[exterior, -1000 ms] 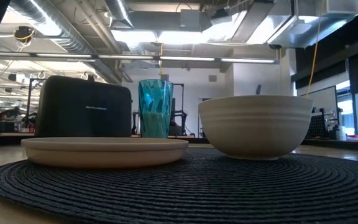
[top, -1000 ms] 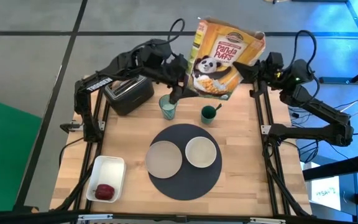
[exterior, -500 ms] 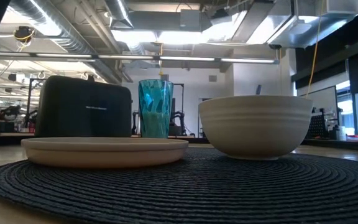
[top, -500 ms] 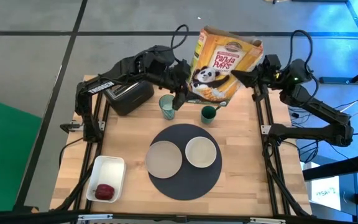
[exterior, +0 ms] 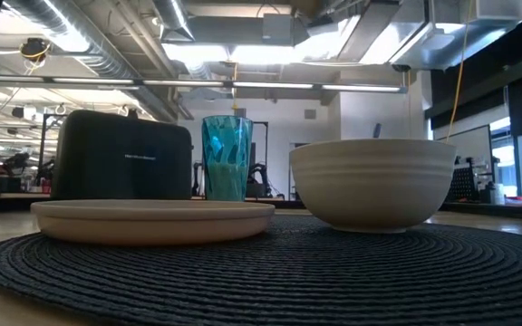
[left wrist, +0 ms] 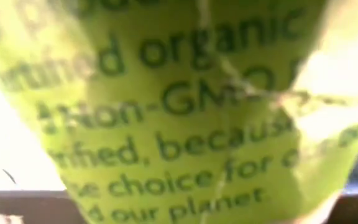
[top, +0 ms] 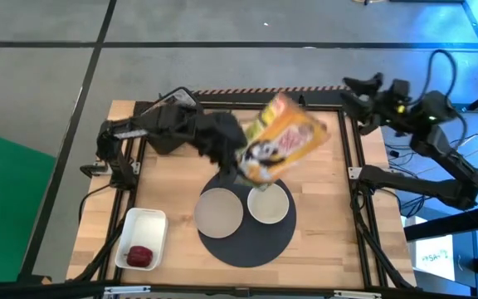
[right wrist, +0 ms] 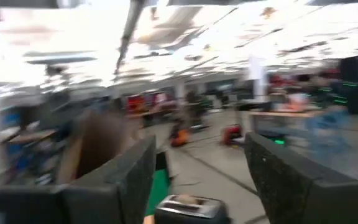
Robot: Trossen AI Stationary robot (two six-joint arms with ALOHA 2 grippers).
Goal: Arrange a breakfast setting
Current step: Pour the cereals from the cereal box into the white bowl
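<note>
A yellow cereal box [top: 285, 137] with a panda on it hangs tilted over the far part of the round dark mat [top: 247, 241]. My left gripper [top: 237, 164] is shut on its lower end. On the mat stand the beige plate [top: 219, 210] and the white bowl [top: 268, 203]. The low view shows the bluish glass [exterior: 227, 156] behind the plate [exterior: 152, 220]. A red fruit [top: 140, 255] lies in the white tray [top: 143, 228]. My right gripper [top: 353, 90] stands open at the far right, away from the box. The spoon is hidden. My left gripper holds the cereal box by its lower end [top: 246, 169], reaching in from the table's left. The box and the wrist hide the fingers. The box's green side panel [left wrist: 179, 112] fills the wrist view. The box is lifted clear, its top slanting toward the far right.
The black toaster [exterior: 120, 154] stands at the far left, mostly under my left arm in the high view. Bare wood lies at the near right [top: 347, 241]. The tray sits at the near left corner.
My right gripper has opened, let go of the box's top and drawn back toward the far right corner. My left gripper has shut on the box and carried it toward the near edge, tipping it over above the mat's far part.
</note>
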